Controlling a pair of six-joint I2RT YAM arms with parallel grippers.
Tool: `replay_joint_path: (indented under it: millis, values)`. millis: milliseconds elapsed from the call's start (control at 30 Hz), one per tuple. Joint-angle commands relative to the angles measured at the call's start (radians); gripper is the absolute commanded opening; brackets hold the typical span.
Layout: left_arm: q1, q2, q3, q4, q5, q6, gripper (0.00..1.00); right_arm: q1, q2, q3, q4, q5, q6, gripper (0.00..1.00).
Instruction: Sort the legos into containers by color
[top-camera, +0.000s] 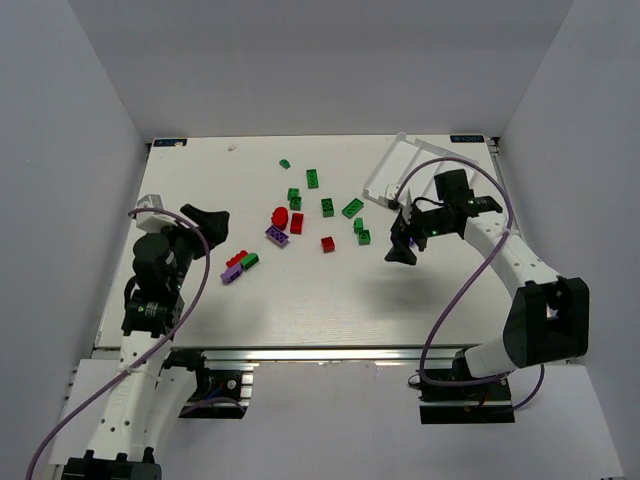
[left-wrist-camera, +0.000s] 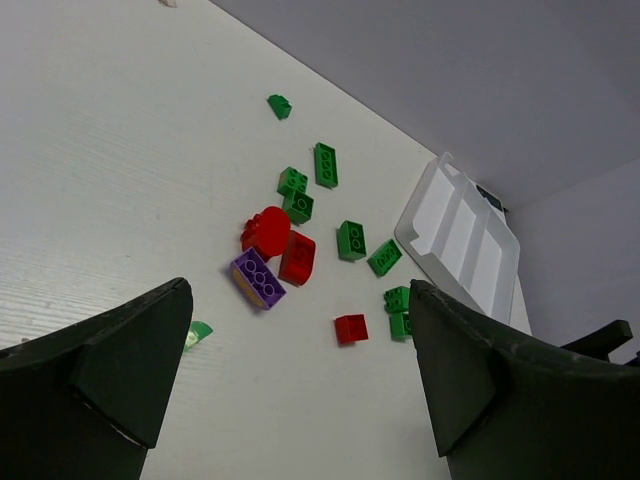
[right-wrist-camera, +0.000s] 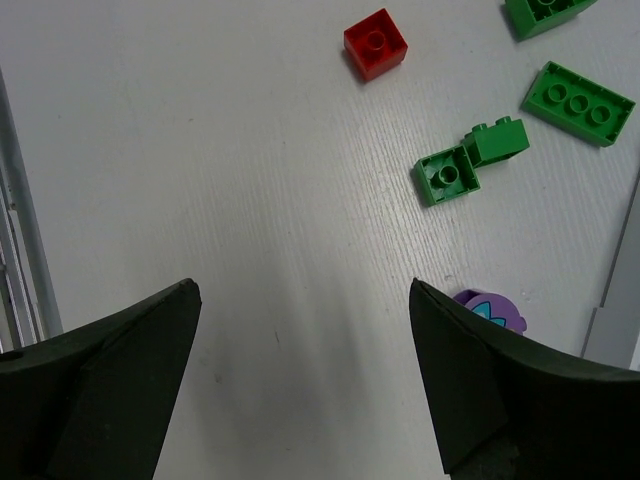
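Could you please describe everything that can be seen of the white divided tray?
The white tray is a rectangular container of smooth, glossy plastic with a raised rim and rounded corners. Thin walls split it into three long parallel compartments, and no bricks show in them in the left wrist view. It lies on the table at the far right, turned at an angle to the table's edges. The nearest green brick sits close to one corner and appears just clear of it.

On my feed the legos (top-camera: 297, 222) (green, red, purple) are lying scattered mid-table (top-camera: 300, 300), every one outside the tray (top-camera: 392, 168). The tray's white with three long compartments, at roughly 2 o'clock from the pile, near the closest green bricks.
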Motion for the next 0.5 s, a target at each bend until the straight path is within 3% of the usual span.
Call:
replay_joint_path:
  millis: [0,233,467]
  values:
    - [-0.001,0.002,-0.014,0.055,0.046,-0.030,0.98,0.014,0.011,0.056,-0.042,0.037,-0.026,0.89]
    - [-0.001,0.004,-0.032,0.083,0.050,-0.047,0.98,0.043,0.071,0.120,-0.045,0.129,-0.058,0.86]
    - [-0.001,-0.029,-0.090,0.094,0.052,-0.085,0.98,0.060,0.171,0.200,-0.025,0.297,0.069,0.81]
